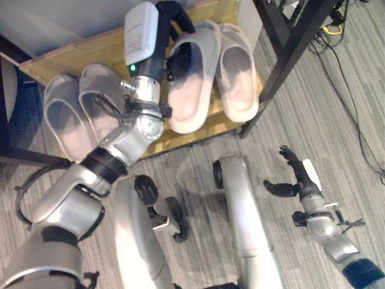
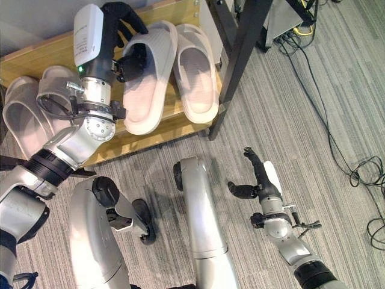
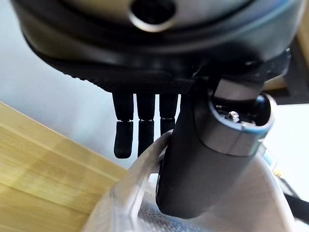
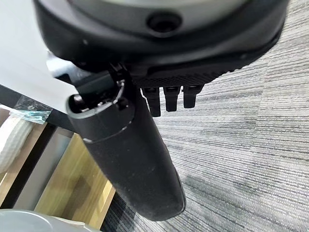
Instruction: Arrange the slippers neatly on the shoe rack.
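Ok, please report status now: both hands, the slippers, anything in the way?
Left hand shut on white slipper at the toe, just above wooden rack. Right hand open over carpet, idle. Grey pair racked alongside. Black table leg close by.

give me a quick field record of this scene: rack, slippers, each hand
rack: low wooden shoe rack on grey carpet
white pair: two white slippers side by side, the right one on the rack, the left one held just above it, angled, its heel overhanging the front edge
grey pair: grey slippers at the rack's left end
left hand: left hand gripping the toe end of the angled white slipper
right hand: right hand open over the carpet, holding nothing
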`<state>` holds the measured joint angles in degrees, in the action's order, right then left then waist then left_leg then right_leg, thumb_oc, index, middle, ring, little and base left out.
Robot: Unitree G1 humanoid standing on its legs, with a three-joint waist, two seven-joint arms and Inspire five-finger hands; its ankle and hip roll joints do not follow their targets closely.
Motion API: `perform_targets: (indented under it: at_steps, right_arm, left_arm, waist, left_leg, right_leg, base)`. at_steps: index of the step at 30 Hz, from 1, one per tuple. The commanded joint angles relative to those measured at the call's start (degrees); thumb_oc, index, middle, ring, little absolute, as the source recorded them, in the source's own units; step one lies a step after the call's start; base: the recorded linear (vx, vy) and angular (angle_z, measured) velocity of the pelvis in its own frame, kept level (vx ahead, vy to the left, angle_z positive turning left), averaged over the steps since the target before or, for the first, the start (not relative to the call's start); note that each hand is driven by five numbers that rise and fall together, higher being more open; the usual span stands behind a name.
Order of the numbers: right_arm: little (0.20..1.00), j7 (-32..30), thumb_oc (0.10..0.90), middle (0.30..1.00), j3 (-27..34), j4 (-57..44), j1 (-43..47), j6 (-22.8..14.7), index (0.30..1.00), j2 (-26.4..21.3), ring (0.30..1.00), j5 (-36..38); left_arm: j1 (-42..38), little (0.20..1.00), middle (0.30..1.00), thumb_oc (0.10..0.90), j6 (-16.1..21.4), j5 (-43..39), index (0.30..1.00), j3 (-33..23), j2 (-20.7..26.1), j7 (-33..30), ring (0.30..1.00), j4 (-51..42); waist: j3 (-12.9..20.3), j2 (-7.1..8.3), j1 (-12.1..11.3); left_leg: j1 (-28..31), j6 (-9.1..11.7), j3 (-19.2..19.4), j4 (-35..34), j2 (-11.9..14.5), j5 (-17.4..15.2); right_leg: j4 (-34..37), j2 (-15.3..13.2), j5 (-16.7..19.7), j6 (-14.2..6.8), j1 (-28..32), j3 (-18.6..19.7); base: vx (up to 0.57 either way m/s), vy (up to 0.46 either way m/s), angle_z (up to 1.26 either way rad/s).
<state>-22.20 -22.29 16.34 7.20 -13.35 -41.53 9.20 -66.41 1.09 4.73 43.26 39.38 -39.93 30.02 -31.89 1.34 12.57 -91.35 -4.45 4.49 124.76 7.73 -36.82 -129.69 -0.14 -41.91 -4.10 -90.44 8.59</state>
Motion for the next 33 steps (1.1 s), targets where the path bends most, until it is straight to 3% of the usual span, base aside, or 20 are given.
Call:
perform_targets:
  at_steps: [1,15,16,18,26,33]
  right_arm:
    - [0.9,-0.32,0.8,0.9,2.01,-6.77,2.89,-4.09,0.9,-2.82,0.9,-0.71]
    - [0.9,1.47,0.8,0.9,1.55,-7.21,2.47,-3.6,0.9,-3.58,0.9,-1.86]
    - [0.9,1.85,0.8,0.9,1.17,-7.17,2.78,-3.5,0.9,-3.67,0.9,-1.73]
    - [0.9,2.07,0.8,0.9,0.97,-7.19,3.02,-3.42,0.9,-3.74,0.9,-1.61]
    - [0.9,2.7,0.8,0.9,0.42,-7.07,3.63,-3.05,0.9,-4.06,0.9,-1.43]
    - [0.9,2.78,0.8,0.9,2.06,-7.49,2.91,-3.54,0.9,-4.5,0.9,-1.1]
  left_arm:
    - [-12.61,0.3,0.3,0.4,1.66,-0.36,0.3,-0.46,-0.5,-1.8,0.3,2.18]
    - [-11.03,0.3,0.3,0.4,-0.86,0.83,0.3,-2.22,-0.6,0.06,0.3,5.84]
    - [-11.01,0.716,0.716,0.678,-1.05,0.63,0.716,-2.02,-1.15,0.58,0.716,6.37]
    - [-11.1,0.9,0.9,0.8,-1.06,0.3,0.9,-2.05,-1.46,0.88,0.9,6.63]
    - [-12.89,0.9,0.9,0.8,-1.12,-0.29,0.9,-1.18,-3.53,2.56,0.9,8.13]
    - [-9.4,0.9,0.9,0.8,0.0,2.61,0.9,-1.04,-1.33,3.71,0.9,2.07]
  waist:
    - [2.1,3.24,-0.25]
    - [2.1,3.83,-0.2]
    - [2.1,4.03,-0.11]
    - [2.1,4.17,-0.02]
    - [2.1,4.21,0.2]
    - [2.1,3.71,-0.18]
  left_leg:
    - [1.4,2.8,-4.67,-2.45,-3.33,-3.29]
    - [1.4,3.64,-3.63,-2.26,-4.3,-2.61]
    - [1.4,3.75,-3.51,-2.26,-4.36,-2.62]
    - [1.4,3.77,-3.47,-2.2,-4.44,-2.58]
    - [1.4,3.78,-3.14,-1.99,-4.66,-2.54]
    - [1.4,3.87,-3.0,-1.78,-4.84,-2.58]
  right_leg:
    - [4.81,-5.66,-0.09,0.82,0.49,2.51]
    - [3.18,-5.56,-0.17,1.21,0.49,3.01]
    - [3.12,-5.6,-0.21,1.29,0.49,3.23]
    - [3.04,-5.61,-0.28,1.29,0.49,3.35]
    - [2.94,-5.49,-0.18,1.2,0.49,3.55]
    - [2.84,-5.46,-0.02,1.04,0.49,3.43]
  base:
    - [0.0,0.0,0.0]
    - [-0.01,0.0,0.01]
    - [0.0,0.0,0.0]
    - [-0.01,0.0,0.02]
    - [0.0,0.0,0.0]
    - [0.0,0.0,0.0]
